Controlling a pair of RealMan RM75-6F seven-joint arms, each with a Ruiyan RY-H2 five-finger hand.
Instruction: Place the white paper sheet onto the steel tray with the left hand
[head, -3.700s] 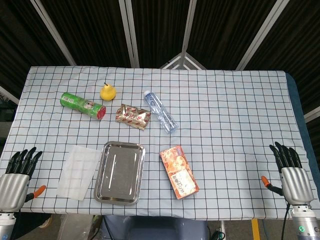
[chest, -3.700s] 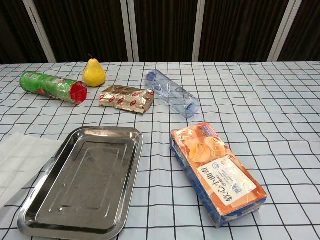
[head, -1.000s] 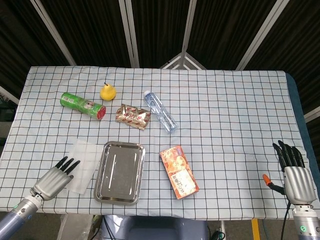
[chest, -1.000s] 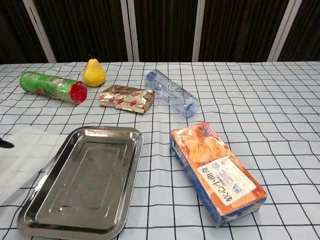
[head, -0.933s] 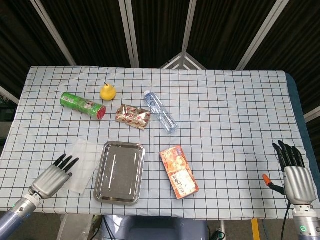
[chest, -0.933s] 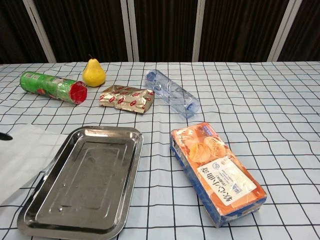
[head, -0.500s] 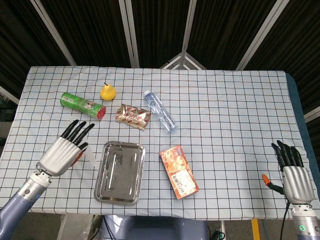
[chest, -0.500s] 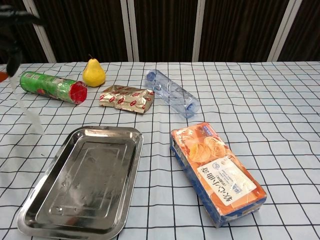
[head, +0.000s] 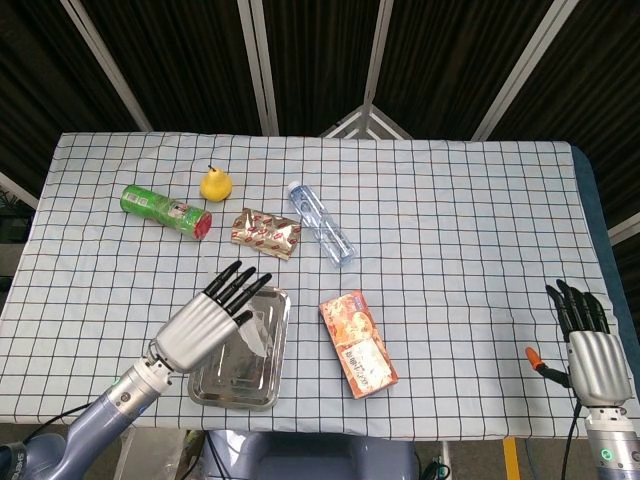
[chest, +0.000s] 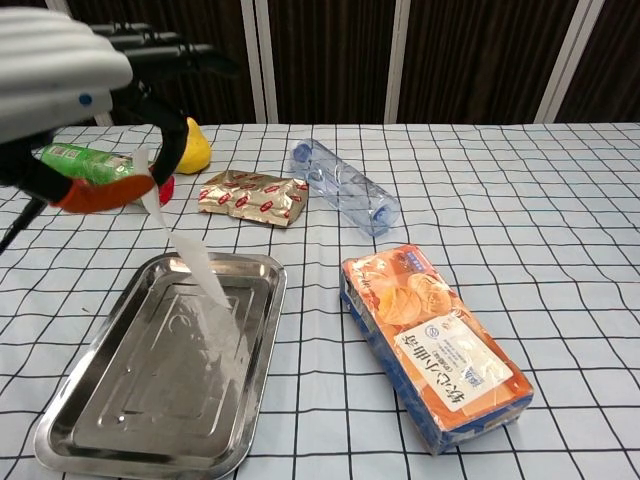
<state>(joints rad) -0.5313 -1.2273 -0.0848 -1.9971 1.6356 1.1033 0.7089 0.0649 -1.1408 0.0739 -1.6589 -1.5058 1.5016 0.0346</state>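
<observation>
The sheet (chest: 190, 262) hangs from the left hand (chest: 60, 90), pinched at its top edge between thumb and a finger, and drapes down so that its lower end lies inside the tray (chest: 75, 440) (in the chest view it is translucent, so the exact edge against the steel is hard to trace). From the head view the left hand (head: 205, 322) hovers over the far-left part of the tray (head: 215, 392), other fingers spread, with the sheet (head: 258, 328) showing pale beneath them.

So the pick is done and the carry is all but done: the sheet is over the tray and partly touching it, but not yet lying flat or let go. What is left, I judge, is to lower it so it settles within the rim, then release it.

The right hand (head: 588, 352) hovers near the table's right edge, fingers extended and holding nothing. To the right of the tray lies a snack box, and beyond the tray lie a bottle (chest: 345, 186), a foil packet (chest: 252, 197), a pear (head: 215, 184) and a green can (head: 165, 209).
</observation>
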